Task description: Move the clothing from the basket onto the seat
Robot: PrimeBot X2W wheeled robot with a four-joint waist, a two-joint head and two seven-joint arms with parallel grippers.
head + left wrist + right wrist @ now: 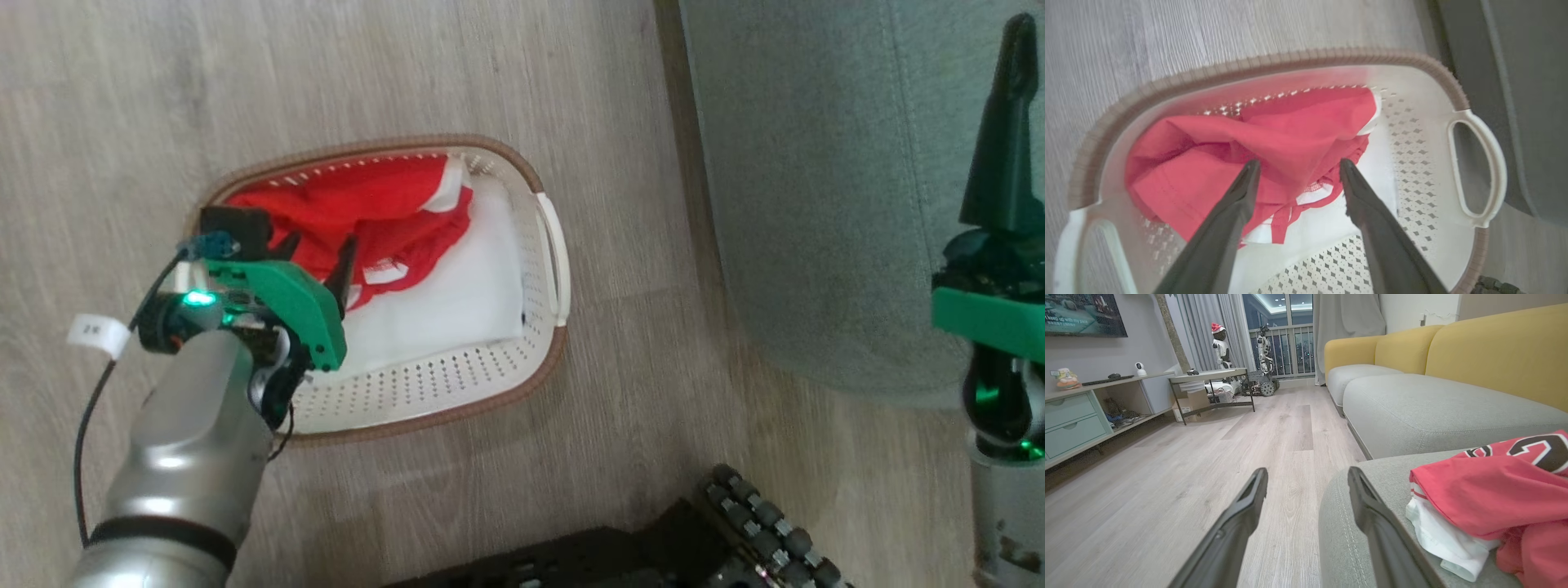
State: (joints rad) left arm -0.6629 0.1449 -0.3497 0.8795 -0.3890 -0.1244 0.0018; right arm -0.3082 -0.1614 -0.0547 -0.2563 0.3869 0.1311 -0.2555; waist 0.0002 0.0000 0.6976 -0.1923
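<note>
- The basket stands on the wooden floor, just beside the seat, with a narrow strip of floor between them.
- It is an oval white tub with holes in its walls and a brown rim. One white handle faces the seat.
- Inside lies the clothing, a crumpled red bundle with white panels and striped trim. It is heaped in the half of the basket away from the seat and rides up against the wall there.
- Under it a flat white sheet covers the basket's bottom and lies bare in the half nearer the seat.
- The left pincer reaches down into the basket with its fingers spread wide, the tips over the red cloth. Nothing is pinched between them, and I cannot tell whether the tips touch the fabric.
- The right pincer is held over the rounded corner of the seat, one finger over the floor and the other over the cushion. Its fingers are spread too, with nothing between them.
- On the seat, near the right pincer, lies a red top with dark, white-edged numerals. It rests on a folded white cloth.
</note>
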